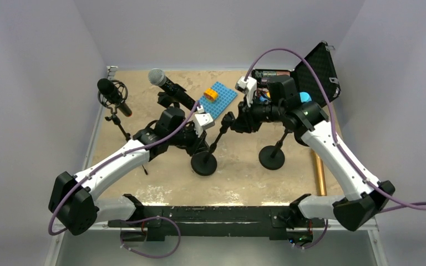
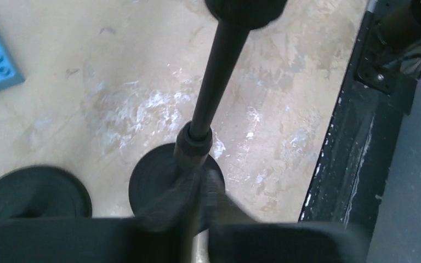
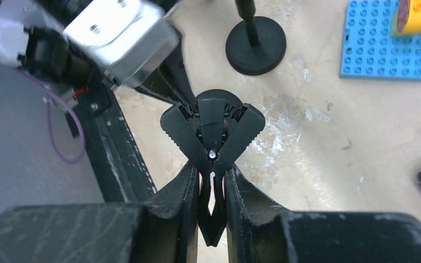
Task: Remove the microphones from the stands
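A black stand with a round base (image 1: pixel 204 164) stands mid-table, with a spring clip (image 1: pixel 228 117) on top. My left gripper (image 1: pixel 199 145) is almost shut beside the stand's pole (image 2: pixel 208 104), with nothing in it. My right gripper (image 3: pixel 212 175) is shut on the clip's handles (image 3: pixel 212 131), and the clip's toothed jaws are spread with nothing in them. A microphone (image 1: pixel 169 87) with a silver mesh head lies tilted behind my left wrist, and its lower end is hidden.
A second stand base (image 1: pixel 272 157) sits under my right arm. A black microphone on a tripod (image 1: pixel 111 94) stands far left. A blue plate (image 1: pixel 219 100) with an orange brick lies at the back, next to an open black case (image 1: pixel 316 69). Another round base (image 3: pixel 255 38) shows in the right wrist view.
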`<state>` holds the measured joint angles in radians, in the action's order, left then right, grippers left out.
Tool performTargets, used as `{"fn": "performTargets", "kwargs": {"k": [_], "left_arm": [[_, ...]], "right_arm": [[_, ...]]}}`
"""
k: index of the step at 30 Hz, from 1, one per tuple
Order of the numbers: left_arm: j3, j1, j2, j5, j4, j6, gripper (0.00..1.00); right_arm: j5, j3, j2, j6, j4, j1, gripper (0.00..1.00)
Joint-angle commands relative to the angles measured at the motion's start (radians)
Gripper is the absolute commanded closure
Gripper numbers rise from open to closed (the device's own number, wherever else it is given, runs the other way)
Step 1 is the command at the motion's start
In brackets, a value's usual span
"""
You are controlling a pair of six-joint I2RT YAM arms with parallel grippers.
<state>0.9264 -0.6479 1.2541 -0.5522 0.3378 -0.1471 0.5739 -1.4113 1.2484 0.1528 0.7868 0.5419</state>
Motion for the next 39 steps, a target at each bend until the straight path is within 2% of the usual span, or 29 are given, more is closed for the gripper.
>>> {"fn": "performTargets", "kwargs": {"k": [1, 2, 3, 5, 7, 8, 9, 11, 14, 17, 20, 24, 28, 31, 34, 36, 39], "left_arm": [[-0.043, 0.006, -0.034, 0.159, -0.069, 0.309, 1.0], [-0.053, 0.005, -0.041, 0.145, -0.083, 0.316, 0.97], [-0.055, 0.007, -0.049, 0.144, -0.082, 0.309, 0.8], [-0.022, 0.006, -0.058, 0.158, -0.018, 0.277, 0.4], [0.029, 0.008, -0.065, 0.092, 0.068, 0.199, 0.08], [0.054, 0.008, -0.072, 0.053, 0.118, 0.167, 0.01], [0.069, 0.008, -0.081, 0.008, 0.152, 0.137, 0.0], [0.062, 0.008, -0.126, -0.07, 0.178, 0.09, 0.0], [0.001, 0.007, -0.17, -0.104, 0.123, 0.068, 0.0], [-0.02, 0.007, -0.146, -0.198, 0.1, -0.059, 0.02], [-0.016, 0.007, -0.07, -0.299, 0.102, -0.229, 0.17], [0.014, 0.004, 0.051, -0.351, 0.029, -0.277, 0.32], [0.067, -0.008, 0.138, -0.393, 0.046, -0.33, 0.4], [0.092, -0.014, 0.165, -0.416, 0.117, -0.383, 0.46], [0.081, -0.013, 0.166, -0.434, 0.112, -0.362, 0.5], [0.07, -0.013, 0.168, -0.441, 0.073, -0.323, 0.59], [0.067, -0.014, 0.179, -0.404, 0.036, -0.273, 0.78]], "right_arm": [[0.019, -0.04, 0.014, -0.25, 0.011, -0.011, 1.0], [0.031, -0.013, 0.007, -0.233, -0.01, -0.011, 1.0], [0.054, 0.001, -0.001, -0.205, -0.025, -0.011, 1.0], [0.125, 0.02, -0.012, -0.108, -0.032, -0.011, 1.0], [0.193, 0.047, -0.037, 0.008, -0.026, -0.012, 1.0], [0.221, 0.066, -0.055, 0.087, -0.027, -0.012, 1.0], [0.248, 0.091, -0.08, 0.167, -0.036, -0.011, 1.0], [0.281, 0.153, -0.143, 0.353, -0.057, -0.011, 1.0], [0.303, 0.206, -0.199, 0.669, -0.037, -0.011, 1.0], [0.302, 0.209, -0.217, 0.895, 0.037, -0.01, 1.0], [0.299, 0.201, -0.221, 1.072, 0.118, -0.008, 1.0], [0.278, 0.199, -0.218, 1.216, 0.184, -0.001, 1.0], [0.261, 0.2, -0.213, 1.221, 0.18, 0.0, 1.0], [0.258, 0.203, -0.214, 1.152, 0.141, -0.001, 1.0], [0.261, 0.218, -0.215, 1.06, 0.085, 0.0, 1.0], [0.257, 0.234, -0.218, 0.965, 0.033, 0.0, 1.0], [0.243, 0.252, -0.221, 0.852, -0.04, -0.003, 1.0]]}}
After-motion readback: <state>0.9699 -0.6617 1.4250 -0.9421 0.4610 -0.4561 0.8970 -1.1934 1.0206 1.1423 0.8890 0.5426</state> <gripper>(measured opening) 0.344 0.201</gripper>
